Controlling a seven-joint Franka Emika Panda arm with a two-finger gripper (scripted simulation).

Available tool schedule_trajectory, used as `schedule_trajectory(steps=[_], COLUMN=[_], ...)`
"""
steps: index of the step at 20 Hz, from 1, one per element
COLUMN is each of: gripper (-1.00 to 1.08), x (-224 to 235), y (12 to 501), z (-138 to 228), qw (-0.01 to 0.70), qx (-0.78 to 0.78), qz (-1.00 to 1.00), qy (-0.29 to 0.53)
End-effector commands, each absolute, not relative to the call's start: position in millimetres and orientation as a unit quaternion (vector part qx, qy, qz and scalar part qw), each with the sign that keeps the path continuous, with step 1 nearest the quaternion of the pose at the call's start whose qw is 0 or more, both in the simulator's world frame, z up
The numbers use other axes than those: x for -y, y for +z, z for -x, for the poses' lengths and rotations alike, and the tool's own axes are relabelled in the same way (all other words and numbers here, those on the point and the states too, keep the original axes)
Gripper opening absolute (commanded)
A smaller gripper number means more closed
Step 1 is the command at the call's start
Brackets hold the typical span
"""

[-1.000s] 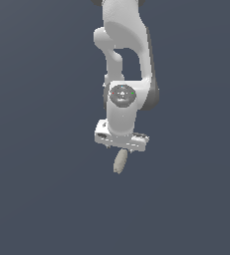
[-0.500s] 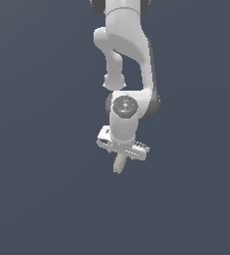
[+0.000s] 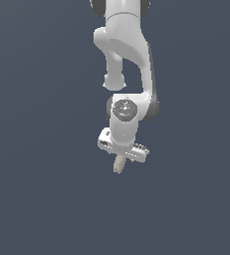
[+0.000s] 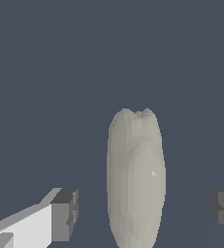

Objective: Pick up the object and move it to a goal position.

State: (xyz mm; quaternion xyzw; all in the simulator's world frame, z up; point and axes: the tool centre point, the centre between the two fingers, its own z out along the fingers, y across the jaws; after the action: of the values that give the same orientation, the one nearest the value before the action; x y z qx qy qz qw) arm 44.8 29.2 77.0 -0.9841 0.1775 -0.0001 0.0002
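Note:
The object [image 3: 118, 165] is a small pale beige-grey oval lump. In the exterior view it shows just under the white arm's hand, its lower end sticking out below. My gripper [image 3: 121, 156] is above and around it. In the wrist view the object [image 4: 136, 179] lies lengthwise between the two dark fingertips [image 4: 65, 213], with a clear gap on each side. The gripper [image 4: 145, 210] is open and does not touch the object. The object's near end is cut off by the edge of the wrist picture.
A plain dark blue-grey surface fills both views. The white arm [image 3: 126, 60] comes down from the top of the exterior view.
The hand has come down a little towards the object, and the arm's upper links have shifted. The object has stayed where it was.

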Motion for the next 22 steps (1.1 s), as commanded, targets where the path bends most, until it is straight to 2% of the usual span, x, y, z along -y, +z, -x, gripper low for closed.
schedule_trajectory(steps=[1,6,11,12,22], gripper=[1.0,1.0,1.0,-1.0,-1.0], x=[-29,-29,-29,-29,-29], y=[66,41,35,35,35], z=[-44,-44,-45,-45,-45], qw=[0.0,0.0,0.0,0.0,0.0], qx=[-0.178,-0.179,-0.179,-0.179,-0.18], qz=[0.984,0.984,0.984,0.984,0.984], qy=[0.0,0.0,0.0,0.0,0.0])
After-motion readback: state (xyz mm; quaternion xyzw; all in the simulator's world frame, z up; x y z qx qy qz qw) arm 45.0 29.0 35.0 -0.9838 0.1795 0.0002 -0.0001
